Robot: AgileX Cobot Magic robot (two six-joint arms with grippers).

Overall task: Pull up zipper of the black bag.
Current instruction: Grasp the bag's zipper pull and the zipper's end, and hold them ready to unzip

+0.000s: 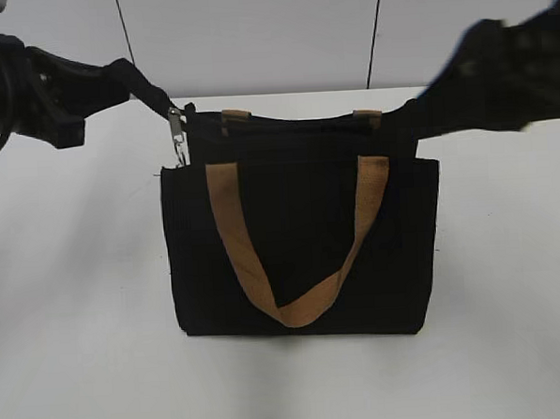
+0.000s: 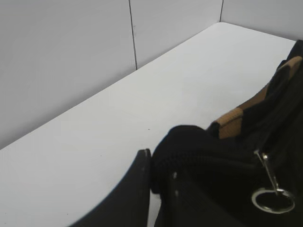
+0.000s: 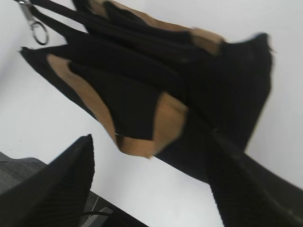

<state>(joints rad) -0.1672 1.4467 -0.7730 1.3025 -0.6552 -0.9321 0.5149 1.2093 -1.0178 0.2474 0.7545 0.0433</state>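
Note:
The black bag (image 1: 301, 255) stands upright in the middle of the white table, its front tan handle (image 1: 237, 254) hanging down over the pocket panel. My left gripper (image 1: 165, 105) is shut on the black strap at the bag's top left corner; the left wrist view shows its jaws (image 2: 158, 165) pinching that strap (image 2: 189, 146). My right gripper (image 1: 414, 118) is blurred at the bag's top right corner. In the right wrist view its fingers (image 3: 151, 139) are spread wide, with the bag (image 3: 142, 71) beyond them. I can make out the zipper pull in every view.
A silver zipper pull with a ring (image 1: 177, 132) hangs at the bag's top left corner, also in the left wrist view (image 2: 272, 191) and the right wrist view (image 3: 35, 23). The white table (image 1: 79, 323) meets a grey panelled wall (image 1: 252, 33) behind the bag.

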